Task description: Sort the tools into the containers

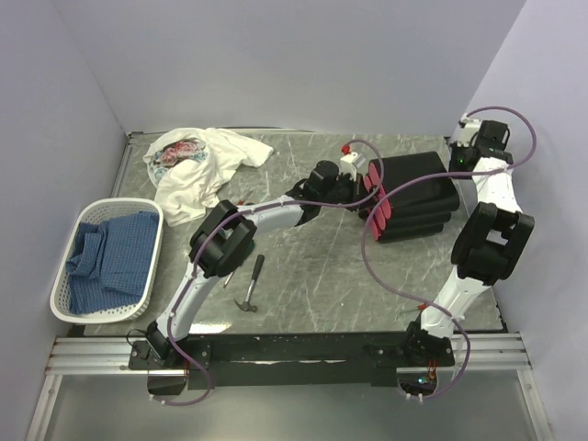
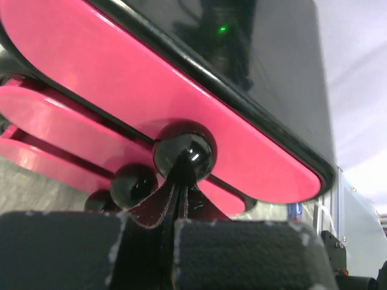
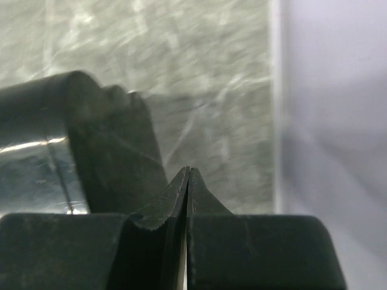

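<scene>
The black drawer unit [image 1: 418, 193] with pink-red drawer fronts [image 1: 377, 197] stands at the right middle of the table. My left gripper [image 1: 354, 170] is at its front. In the left wrist view its fingers [image 2: 180, 175] are shut, with the tips against the round black knob [image 2: 183, 151] of the top pink drawer [image 2: 151, 90]. Two lower knobs [image 2: 133, 184] show beside it. My right gripper [image 1: 457, 152] is shut and empty [image 3: 188, 172] behind the unit's black back corner [image 3: 103, 139]. The small black-handled hammer [image 1: 250, 285] lies near my left arm. The screwdrivers are not clearly visible.
A white patterned cloth [image 1: 197, 165] lies at the far left of the marble table [image 1: 312, 276]. A white lattice basket [image 1: 106, 262] with blue cloth sits off the table's left edge. The side wall [image 3: 332, 90] is close to the right of my right gripper.
</scene>
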